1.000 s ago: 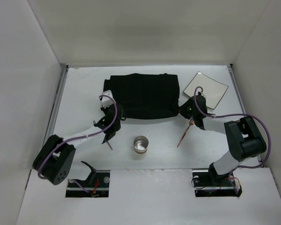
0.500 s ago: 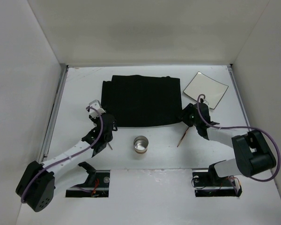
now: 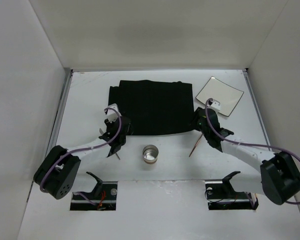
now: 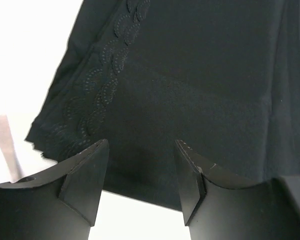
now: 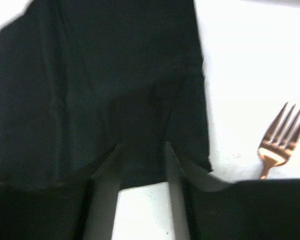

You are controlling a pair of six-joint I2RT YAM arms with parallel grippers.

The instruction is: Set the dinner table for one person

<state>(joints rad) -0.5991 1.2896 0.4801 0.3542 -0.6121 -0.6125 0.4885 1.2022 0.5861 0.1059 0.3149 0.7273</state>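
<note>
The dinner table is a wide white surface. A black cloth mat lies spread flat on it at the middle back. My left gripper is open at the mat's near left corner, and in the left wrist view its jaws straddle the mat's near edge with nothing held. Over the mat's near right corner my right gripper is open too. The right wrist view shows that gripper over the mat, empty.
A glossy square plate sits at the back right. A copper fork lies right of the mat's near corner. A metal cup stands in front of the mat. A thin pinkish utensil lies by the left arm.
The mat was stretched out between both shut grippers. It now lies spread flat, and both grippers have opened and let go of its near corners.
</note>
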